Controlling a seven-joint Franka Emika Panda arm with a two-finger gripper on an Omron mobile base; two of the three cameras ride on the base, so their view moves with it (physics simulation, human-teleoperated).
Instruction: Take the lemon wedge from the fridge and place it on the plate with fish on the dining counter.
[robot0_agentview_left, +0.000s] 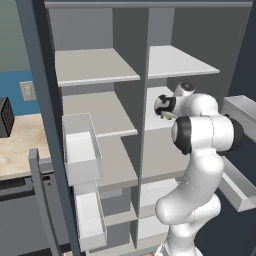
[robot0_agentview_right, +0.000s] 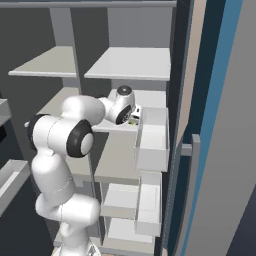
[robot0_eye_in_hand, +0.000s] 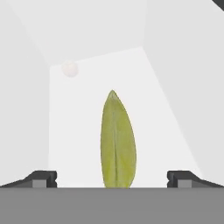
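Nearest, at six o'clock in the hand view: two-finger dark-tipped gripper (robot0_eye_in_hand: 112, 178), jaws spread to their widest, holding nothing, one tip at each side so the target falls between them. Just beyond, at twelve o'clock from the tips: tiny yellow-green lemon wedge (robot0_eye_in_hand: 117, 142), lying flat on a light grey shelf (robot0_eye_in_hand: 78, 131), narrow end pointing away, lined up for a straight-in pinch. Farther back, rear wall of the tall dark slate-grey fridge (robot0_agentview_left: 35, 75), doors swung wide for reach. From the left base camera, wedge (robot0_agentview_left: 169, 115) peeking out beside the white wrist, between two and three o'clock from picture centre. Judged: approach nearly done, closing not yet begun.
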